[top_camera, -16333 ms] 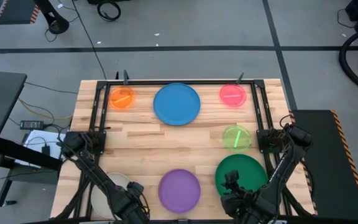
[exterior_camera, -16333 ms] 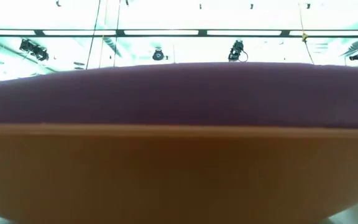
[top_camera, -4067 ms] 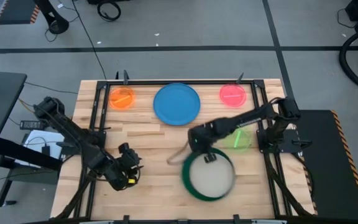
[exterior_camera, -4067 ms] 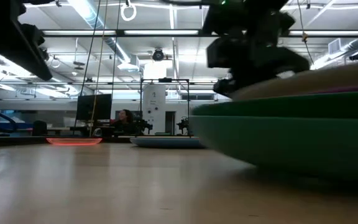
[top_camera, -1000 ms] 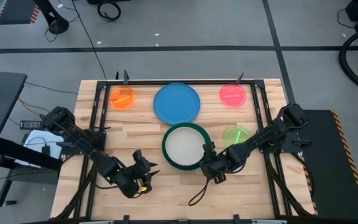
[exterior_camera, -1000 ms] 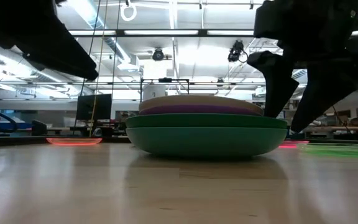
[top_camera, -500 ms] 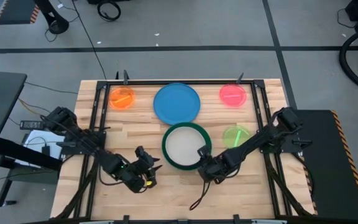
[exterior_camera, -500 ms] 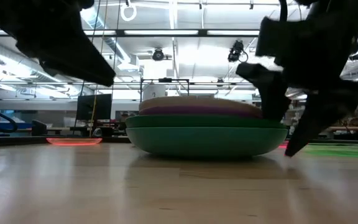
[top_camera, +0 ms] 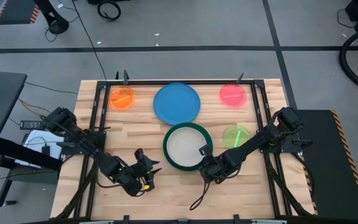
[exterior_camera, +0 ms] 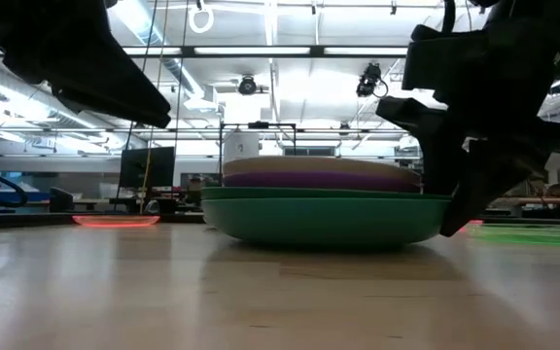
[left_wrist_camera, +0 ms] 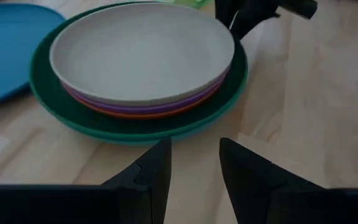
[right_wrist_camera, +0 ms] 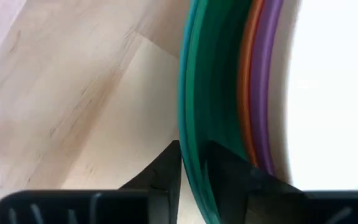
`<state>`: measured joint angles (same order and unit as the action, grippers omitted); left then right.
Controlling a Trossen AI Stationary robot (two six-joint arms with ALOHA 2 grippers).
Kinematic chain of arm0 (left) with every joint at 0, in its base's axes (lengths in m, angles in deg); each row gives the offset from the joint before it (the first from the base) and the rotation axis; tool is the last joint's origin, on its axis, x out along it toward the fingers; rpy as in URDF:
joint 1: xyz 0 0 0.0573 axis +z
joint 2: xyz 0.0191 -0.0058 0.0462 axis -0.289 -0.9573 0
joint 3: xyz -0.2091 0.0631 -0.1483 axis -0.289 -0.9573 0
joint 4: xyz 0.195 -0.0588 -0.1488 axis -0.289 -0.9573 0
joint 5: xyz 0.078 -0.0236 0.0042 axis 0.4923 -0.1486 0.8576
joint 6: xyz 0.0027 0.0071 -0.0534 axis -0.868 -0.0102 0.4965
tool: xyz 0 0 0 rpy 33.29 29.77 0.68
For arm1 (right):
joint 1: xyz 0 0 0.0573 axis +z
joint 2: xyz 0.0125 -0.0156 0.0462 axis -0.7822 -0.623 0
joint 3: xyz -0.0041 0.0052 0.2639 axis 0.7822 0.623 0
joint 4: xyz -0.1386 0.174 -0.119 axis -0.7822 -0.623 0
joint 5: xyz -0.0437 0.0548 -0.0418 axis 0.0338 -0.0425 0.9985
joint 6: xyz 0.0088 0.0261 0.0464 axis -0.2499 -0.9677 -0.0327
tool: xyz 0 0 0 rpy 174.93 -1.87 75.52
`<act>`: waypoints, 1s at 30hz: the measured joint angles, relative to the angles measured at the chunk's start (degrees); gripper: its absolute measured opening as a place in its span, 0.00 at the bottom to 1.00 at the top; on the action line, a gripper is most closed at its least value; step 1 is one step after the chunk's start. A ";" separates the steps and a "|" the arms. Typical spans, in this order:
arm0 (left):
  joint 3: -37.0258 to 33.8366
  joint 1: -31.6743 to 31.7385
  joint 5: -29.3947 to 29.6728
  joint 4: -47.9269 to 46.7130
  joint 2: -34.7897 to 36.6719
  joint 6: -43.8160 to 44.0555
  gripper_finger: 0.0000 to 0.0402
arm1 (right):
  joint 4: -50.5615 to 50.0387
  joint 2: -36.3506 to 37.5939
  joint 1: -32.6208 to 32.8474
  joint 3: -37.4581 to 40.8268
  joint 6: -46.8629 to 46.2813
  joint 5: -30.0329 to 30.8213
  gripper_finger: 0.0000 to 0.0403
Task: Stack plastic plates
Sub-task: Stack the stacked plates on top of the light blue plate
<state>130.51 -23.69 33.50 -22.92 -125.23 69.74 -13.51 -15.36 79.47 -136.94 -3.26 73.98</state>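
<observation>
A stack of plates (top_camera: pixel 187 147) rests on the table's middle, with cream on top, purple and orange-red under it, and dark green and teal at the bottom (left_wrist_camera: pixel 138 118). It also shows in the low view (exterior_camera: pixel 324 209). My right gripper (top_camera: pixel 204 157) is shut on the stack's near-right rim. My left gripper (top_camera: pixel 148 172) is open and empty, near-left of the stack and facing it (left_wrist_camera: pixel 194 168). The blue plate (top_camera: pixel 176 103), small orange plate (top_camera: pixel 122 98), pink plate (top_camera: pixel 232 94) and lime plate (top_camera: pixel 236 137) lie flat and apart. My right gripper (right_wrist_camera: pixel 194 171) pinches the rim of the green bottom plates (right_wrist_camera: pixel 194 146) between its two fingers: one finger (right_wrist_camera: pixel 163 174) on the table side under the rim, the other on top. It comes slanting from the table's near-right. The stack sits level on the table (exterior_camera: pixel 324 233).
A black frame (top_camera: pixel 95 118) runs along the table's left, far and right sides. A loose cable (top_camera: pixel 199 198) trails near the front edge. Bare wood lies in front of the stack, between the two grippers.
My right gripper has moved a little toward the stack's near-right rim. Its fingers, spread apart a second ago, have closed around that rim. The stack stays on the table.
</observation>
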 joint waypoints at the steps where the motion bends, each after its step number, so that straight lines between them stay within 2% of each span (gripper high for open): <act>1: 0.00 -0.17 0.06 -0.81 0.48 -0.88 0.35 | -0.15 0.00 0.00 -0.02 0.01 -0.31 0.19; 7: 0.02 -0.62 1.14 -11.69 5.70 1.03 0.35 | -1.22 0.07 0.46 -0.35 -0.01 -0.67 0.06; 12: 0.02 -0.73 1.83 -23.42 9.61 6.21 0.35 | -7.55 0.00 0.90 -4.44 -1.00 -1.02 0.06; 18: -0.26 -1.04 4.07 -31.84 11.57 11.70 0.35 | -15.77 -0.08 0.91 -12.17 1.99 -1.35 0.06; 21: -5.04 -1.27 7.63 -25.92 11.62 14.83 0.35 | -18.67 -0.07 0.85 -15.70 3.21 1.07 0.06; 25: -16.53 -1.19 7.60 -8.80 11.59 15.51 0.35 | -22.36 -0.07 -0.81 -19.27 3.71 2.97 0.06; 30: -26.79 -0.43 7.69 3.74 11.57 15.58 0.35 | -23.21 -0.04 -6.06 -20.65 6.71 7.28 0.06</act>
<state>103.72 -24.12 41.19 -19.19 -113.66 85.32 -36.72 -15.40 73.41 -157.59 3.45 81.27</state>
